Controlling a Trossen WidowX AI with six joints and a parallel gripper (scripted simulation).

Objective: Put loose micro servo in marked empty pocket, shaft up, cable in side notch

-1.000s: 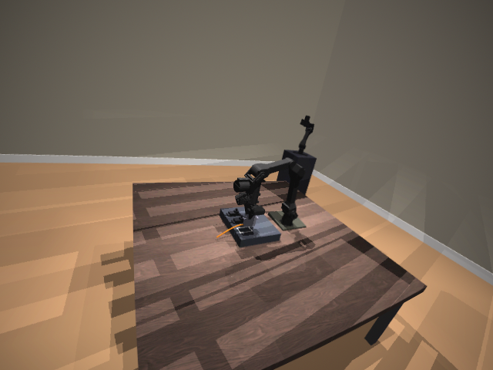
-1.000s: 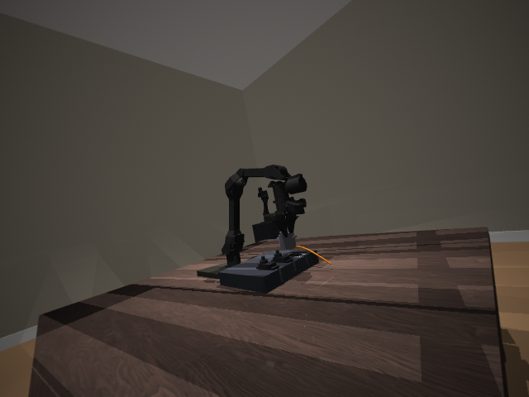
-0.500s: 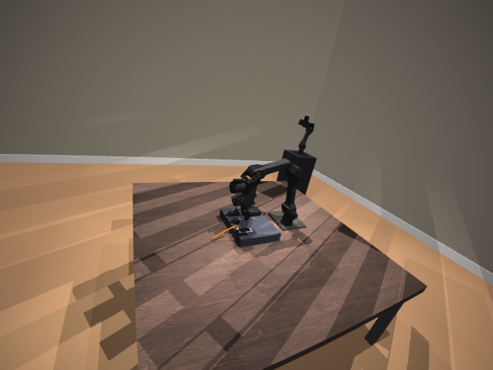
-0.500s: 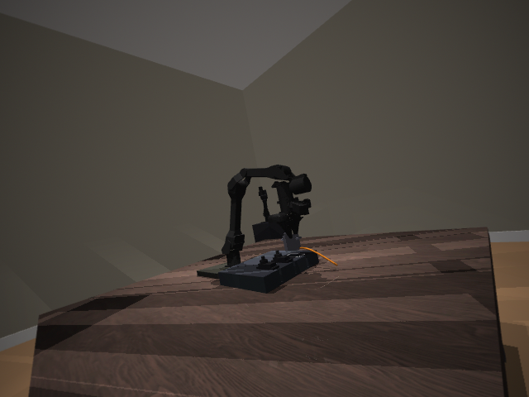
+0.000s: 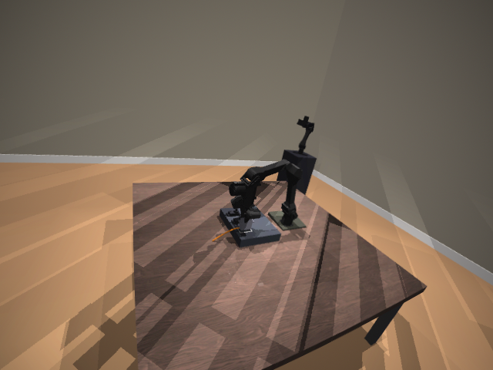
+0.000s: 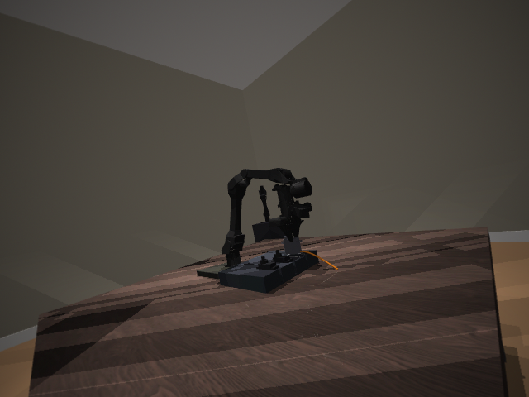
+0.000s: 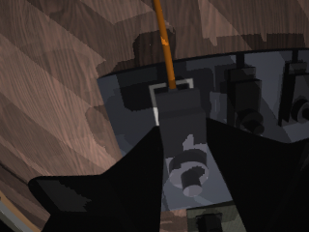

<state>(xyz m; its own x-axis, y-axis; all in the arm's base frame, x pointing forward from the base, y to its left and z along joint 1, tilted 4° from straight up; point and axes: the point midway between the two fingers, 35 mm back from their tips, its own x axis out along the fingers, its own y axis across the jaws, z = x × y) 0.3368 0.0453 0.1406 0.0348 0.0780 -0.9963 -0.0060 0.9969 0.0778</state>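
Note:
My gripper (image 5: 245, 219) (image 6: 293, 238) (image 7: 182, 128) is shut on the grey micro servo (image 5: 244, 225) (image 6: 293, 246) (image 7: 180, 103), with a finger on each side of its body. The output shaft (image 7: 192, 186) points up toward the wrist camera. The servo is over the marked pocket's white outline (image 7: 155, 113) and covers most of it; the far edge and part of the left side still show. Most of its body stands above the dark deck (image 5: 260, 240) (image 6: 243, 279). The pocket's inside, the ears' undersides and the notch are hidden. The orange cable (image 5: 225, 232) (image 6: 322, 259) (image 7: 166, 50) runs outward past the deck's edge.
Two seated dark servos (image 6: 268, 263) (image 7: 245, 99) stand in a row beside the pocket, close to one finger. The arm's base plate (image 5: 295, 226) adjoins the deck's other side. Another small arm (image 5: 304, 137) stands on a dark pedestal behind the table.

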